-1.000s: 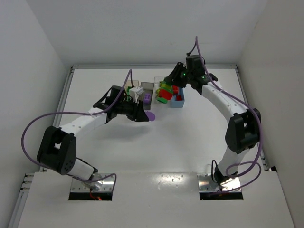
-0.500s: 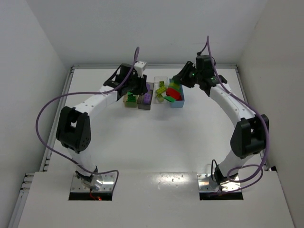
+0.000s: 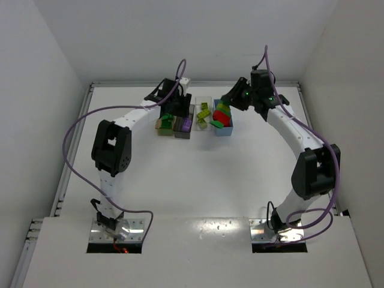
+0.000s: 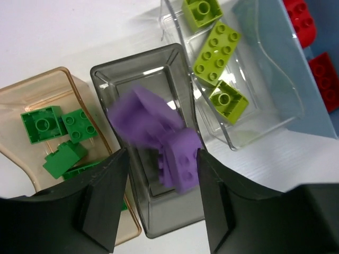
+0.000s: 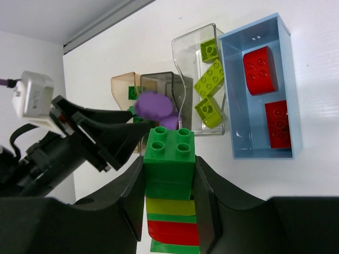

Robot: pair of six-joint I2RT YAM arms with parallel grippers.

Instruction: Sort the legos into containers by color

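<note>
Though the overhead view sets both pincers above the row of bins [image 3: 182, 131] at the far side of the worktop [image 3: 198, 180], we cannot read how wide either one stands from there. The left pincer [image 3: 175, 111] hangs over the tan and grey end, and the right pincer [image 3: 230, 103] over the blue end.

From the left wrist we see what the top view hides. The fingers [image 4: 103, 201] are spread, and blurred purple legos [image 4: 179, 160] sit in the gap above the smoky grey bin [image 4: 172, 214]; we cannot tell whether either finger touches them. The tan bin [image 4: 32, 153] beside it holds dark green legos [image 4: 42, 123]. The clear bin [image 4: 265, 100] holds three lime legos [image 4: 217, 48].

From the right wrist we see the right pincer pinching a stack of legos [image 5: 169, 159]: dark green on top, then lime, red and green. Only here does the whole light blue bin [image 5: 235, 116] show, with two red legos [image 5: 259, 69] inside.
</note>
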